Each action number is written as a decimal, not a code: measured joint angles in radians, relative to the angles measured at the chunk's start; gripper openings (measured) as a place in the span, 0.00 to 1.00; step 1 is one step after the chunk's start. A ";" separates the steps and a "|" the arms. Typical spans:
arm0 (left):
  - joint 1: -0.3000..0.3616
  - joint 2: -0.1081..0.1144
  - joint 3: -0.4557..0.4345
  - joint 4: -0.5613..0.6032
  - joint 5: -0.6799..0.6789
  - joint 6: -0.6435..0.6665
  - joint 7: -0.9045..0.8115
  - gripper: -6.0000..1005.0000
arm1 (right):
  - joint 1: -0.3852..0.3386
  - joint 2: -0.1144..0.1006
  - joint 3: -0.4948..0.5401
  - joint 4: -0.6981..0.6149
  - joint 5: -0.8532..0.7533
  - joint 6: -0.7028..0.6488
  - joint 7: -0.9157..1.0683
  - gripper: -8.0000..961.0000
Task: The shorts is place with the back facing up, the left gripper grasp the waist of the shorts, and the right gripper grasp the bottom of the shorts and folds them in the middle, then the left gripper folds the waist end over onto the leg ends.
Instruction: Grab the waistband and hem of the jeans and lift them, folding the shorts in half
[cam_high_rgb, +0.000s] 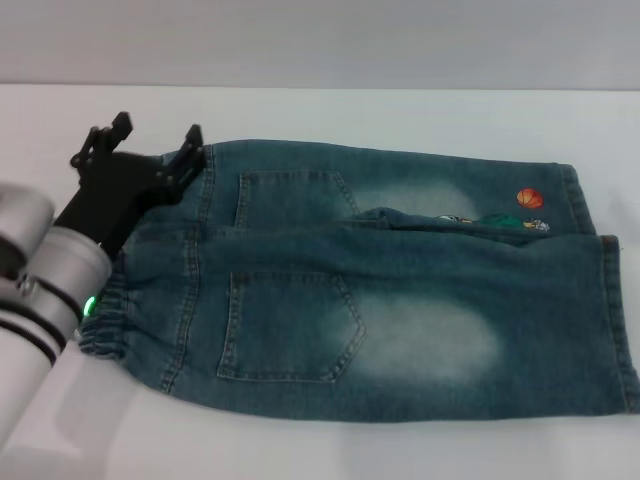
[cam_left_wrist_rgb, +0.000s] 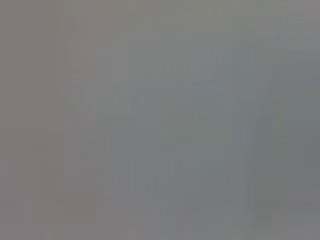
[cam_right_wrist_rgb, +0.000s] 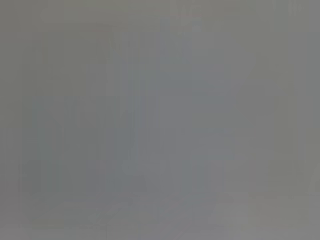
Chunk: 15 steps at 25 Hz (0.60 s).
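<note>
The left arm (cam_high_rgb: 40, 290) reaches in from the near side, its left hand (cam_high_rgb: 160, 150) spread at the far corner of the waist (cam_high_rgb: 120, 300). The shorts (cam_high_rgb: 400, 300) lie back-up on the counter (cam_high_rgb: 320, 110), hems (cam_high_rgb: 615, 320) well away from the hand.

- A white table (cam_high_rgb: 330, 112) carries everything; its plain top runs across the whole head view.
- The shorts (cam_high_rgb: 400, 300) lie flat on it, back pockets up, spread sideways across the middle.
- Their gathered waist (cam_high_rgb: 110, 310) sits toward the robot's left, the stitched leg hems (cam_high_rgb: 620, 320) toward its right.
- A small orange basketball print (cam_high_rgb: 530, 198) shows near the far hem.
- Both wrist views show only blank grey.
</note>
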 joint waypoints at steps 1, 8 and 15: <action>0.000 0.000 0.000 0.000 0.000 0.000 0.000 0.85 | -0.001 -0.001 -0.006 -0.049 -0.027 -0.069 0.037 0.76; 0.061 -0.044 -0.195 -0.388 0.067 -0.662 0.081 0.84 | 0.011 -0.005 -0.072 -0.278 -0.310 -0.443 0.438 0.76; 0.046 -0.045 -0.215 -0.436 0.066 -0.772 0.087 0.84 | 0.026 -0.008 -0.154 -0.357 -0.396 -0.649 0.600 0.76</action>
